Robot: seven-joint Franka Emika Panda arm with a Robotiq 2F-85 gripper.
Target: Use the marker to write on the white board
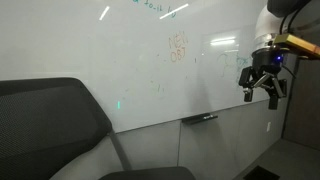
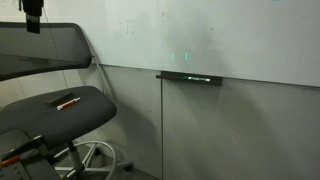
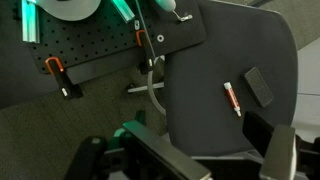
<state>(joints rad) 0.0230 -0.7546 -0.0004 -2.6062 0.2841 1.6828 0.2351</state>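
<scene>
The white board (image 1: 120, 50) is a large glossy wall board with faint orange and teal scribbles; it also shows in an exterior view (image 2: 220, 35). A red marker with a white cap (image 3: 232, 97) lies on the dark seat of an office chair (image 3: 200, 90), also seen in an exterior view (image 2: 68, 101). My gripper (image 1: 260, 92) hangs open and empty in the air in front of the board's right part. In the wrist view its fingers (image 3: 215, 160) are spread wide, high above the seat, with the marker below and between them.
A dark bar (image 1: 200, 118) sits on the board's thin ledge, also in an exterior view (image 2: 190, 76). A black block (image 3: 260, 85) lies on the seat beside the marker. The chair's mesh backrest (image 1: 50, 110) stands near the board. A black pegboard with tools (image 3: 90, 50) lies below.
</scene>
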